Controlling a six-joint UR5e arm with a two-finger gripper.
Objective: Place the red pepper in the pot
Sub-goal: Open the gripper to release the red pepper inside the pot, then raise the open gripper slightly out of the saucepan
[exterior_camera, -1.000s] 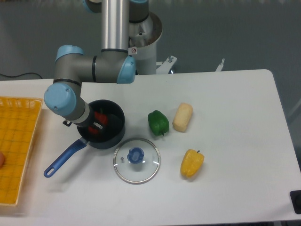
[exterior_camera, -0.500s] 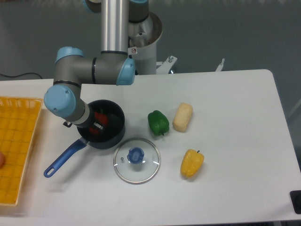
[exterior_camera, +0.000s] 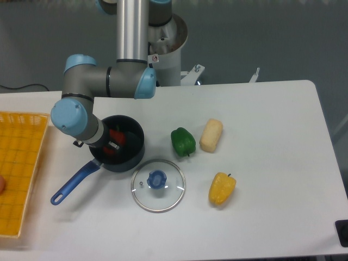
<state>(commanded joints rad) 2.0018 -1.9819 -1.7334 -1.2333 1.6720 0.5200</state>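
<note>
The dark blue-black pot [exterior_camera: 133,154] with its long blue handle [exterior_camera: 73,185] stands left of centre on the white table. My gripper [exterior_camera: 112,143] reaches down into the pot from the left. The red pepper [exterior_camera: 116,135] is inside the pot right at the fingers, showing as red patches on either side of them. The wrist and the dark pot interior hide the fingertips, so I cannot see how the jaws stand or whether they touch the pepper.
A glass lid with a blue knob [exterior_camera: 157,185] lies just in front of the pot. A green pepper [exterior_camera: 182,141], a pale corn-like piece [exterior_camera: 211,135] and a yellow pepper [exterior_camera: 222,188] lie to the right. A yellow basket [exterior_camera: 19,168] sits at the left edge.
</note>
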